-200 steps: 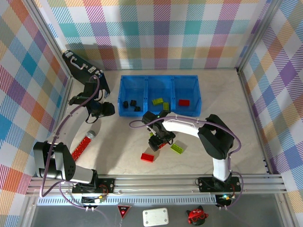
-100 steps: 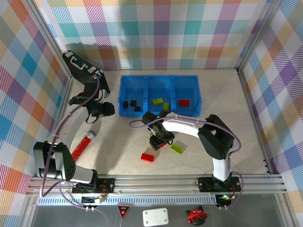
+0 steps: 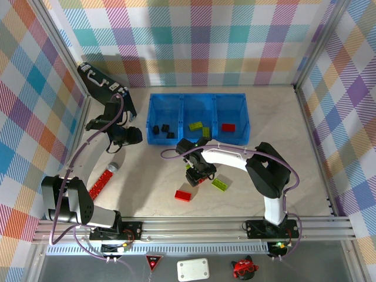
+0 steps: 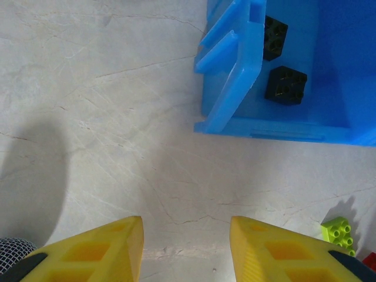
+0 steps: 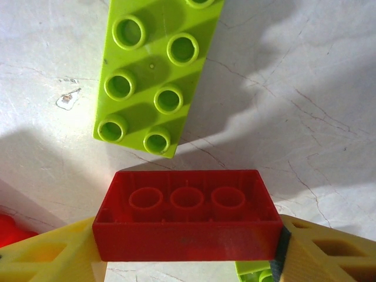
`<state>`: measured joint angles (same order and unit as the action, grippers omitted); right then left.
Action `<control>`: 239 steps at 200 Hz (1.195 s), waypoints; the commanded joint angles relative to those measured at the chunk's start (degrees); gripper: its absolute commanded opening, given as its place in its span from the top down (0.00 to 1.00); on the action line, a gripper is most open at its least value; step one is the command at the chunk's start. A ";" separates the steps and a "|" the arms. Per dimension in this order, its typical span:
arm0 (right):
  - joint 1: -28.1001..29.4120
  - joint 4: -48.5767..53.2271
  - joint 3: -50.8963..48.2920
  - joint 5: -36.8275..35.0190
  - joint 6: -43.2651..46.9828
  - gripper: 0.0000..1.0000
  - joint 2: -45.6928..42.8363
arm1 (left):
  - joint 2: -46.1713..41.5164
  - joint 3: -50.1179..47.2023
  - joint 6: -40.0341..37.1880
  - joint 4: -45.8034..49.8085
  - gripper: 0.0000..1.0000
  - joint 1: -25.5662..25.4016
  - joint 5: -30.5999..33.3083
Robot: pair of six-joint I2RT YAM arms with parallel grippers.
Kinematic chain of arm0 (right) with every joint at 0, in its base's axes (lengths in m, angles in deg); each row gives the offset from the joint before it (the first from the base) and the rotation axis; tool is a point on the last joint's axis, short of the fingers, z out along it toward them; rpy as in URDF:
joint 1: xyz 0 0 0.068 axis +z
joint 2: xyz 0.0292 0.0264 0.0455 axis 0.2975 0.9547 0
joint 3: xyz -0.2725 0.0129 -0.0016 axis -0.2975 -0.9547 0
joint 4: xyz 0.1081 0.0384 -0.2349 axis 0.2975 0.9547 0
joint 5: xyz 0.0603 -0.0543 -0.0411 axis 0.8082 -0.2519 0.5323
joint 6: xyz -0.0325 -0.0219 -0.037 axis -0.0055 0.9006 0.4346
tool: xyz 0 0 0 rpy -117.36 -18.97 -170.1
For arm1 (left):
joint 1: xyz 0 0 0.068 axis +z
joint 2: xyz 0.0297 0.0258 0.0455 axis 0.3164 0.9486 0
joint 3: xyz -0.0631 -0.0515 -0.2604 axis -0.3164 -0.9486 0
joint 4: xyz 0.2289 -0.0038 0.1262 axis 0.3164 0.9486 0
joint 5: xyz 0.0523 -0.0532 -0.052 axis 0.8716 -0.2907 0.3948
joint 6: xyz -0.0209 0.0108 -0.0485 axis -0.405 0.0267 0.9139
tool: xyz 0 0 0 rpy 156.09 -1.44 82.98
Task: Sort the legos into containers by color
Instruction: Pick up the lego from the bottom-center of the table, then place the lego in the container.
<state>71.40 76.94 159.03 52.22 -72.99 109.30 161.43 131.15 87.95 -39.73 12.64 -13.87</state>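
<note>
The blue bin (image 3: 197, 97) has three compartments: black legos (image 3: 161, 128) on the left, lime ones (image 3: 197, 126) in the middle, a red one (image 3: 228, 127) on the right. My right gripper (image 3: 197, 174) is low over the table in front of the bin. In the right wrist view it (image 5: 187, 235) is closing on an upside-down red brick (image 5: 187, 220), end to end. A lime brick (image 5: 150, 76) lies just beyond it. My left gripper (image 4: 187, 247) hovers open over bare table left of the bin (image 4: 235, 88), nothing between its fingers.
On the table lie a red brick (image 3: 183, 195) and a lime brick (image 3: 220, 184) near the right gripper. A long red piece with a grey mesh tip (image 3: 104, 179) lies at the left. A black case (image 3: 106, 88) leans at the back left.
The right gripper's jaws are closing onto the red brick. Neither arm has moved noticeably in the top view.
</note>
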 commanded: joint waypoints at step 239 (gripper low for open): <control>-30.71 6.27 8.91 -1.04 -1.46 0.36 -8.26 | -1.74 -0.43 -1.18 0.39 0.57 1.32 1.64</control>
<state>42.22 81.55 161.93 49.81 -74.52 98.39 161.32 131.15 87.93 -39.71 13.30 -12.97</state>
